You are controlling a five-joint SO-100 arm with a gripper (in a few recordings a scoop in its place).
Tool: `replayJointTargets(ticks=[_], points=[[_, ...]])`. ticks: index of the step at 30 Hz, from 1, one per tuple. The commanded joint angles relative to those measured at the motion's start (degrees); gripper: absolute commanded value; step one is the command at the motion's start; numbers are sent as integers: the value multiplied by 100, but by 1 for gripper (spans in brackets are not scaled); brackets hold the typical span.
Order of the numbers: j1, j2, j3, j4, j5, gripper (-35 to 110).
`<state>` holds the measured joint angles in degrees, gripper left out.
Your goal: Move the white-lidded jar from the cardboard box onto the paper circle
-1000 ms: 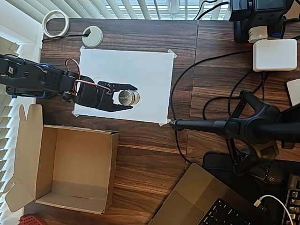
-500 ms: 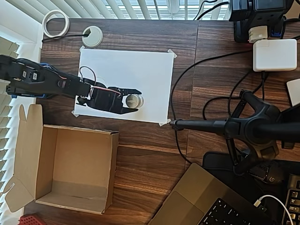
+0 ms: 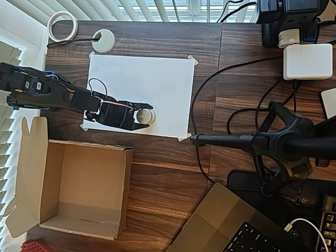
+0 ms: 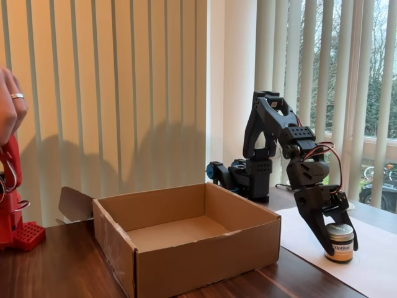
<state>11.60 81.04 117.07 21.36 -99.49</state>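
From above, my gripper reaches across the white sheet taped to the dark wooden table, and its two black fingers lie on either side of the white-lidded jar, pinching it. The jar sits near the sheet's front edge, toward the sheet's front right corner. A thin pencil line shows around the jar, but I cannot tell whether this is the paper circle or how well the jar sits inside it. The cardboard box lies open at the table's front left corner, its flaps spread out to the left, well apart from the jar. A white tape ring and a flat white disc rest near the table's back left corner. From the side, my gripper points down over the sheet with its fingers closed against the sides of the jar, whose base touches the paper. The box stands to the left in this view, upright, clear of my arm.
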Motion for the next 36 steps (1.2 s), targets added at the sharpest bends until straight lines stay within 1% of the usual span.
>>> replayJointTargets(ticks=[1, 25, 27, 30, 36], points=[[-62, 387, -123, -79, 26, 11], [-158, 149, -439, -88, 158, 11], [-149, 149, -439, -88, 167, 13], [-123, 149, -439, -105, 167, 24], [-105, 149, -431, -193, 149, 33]])
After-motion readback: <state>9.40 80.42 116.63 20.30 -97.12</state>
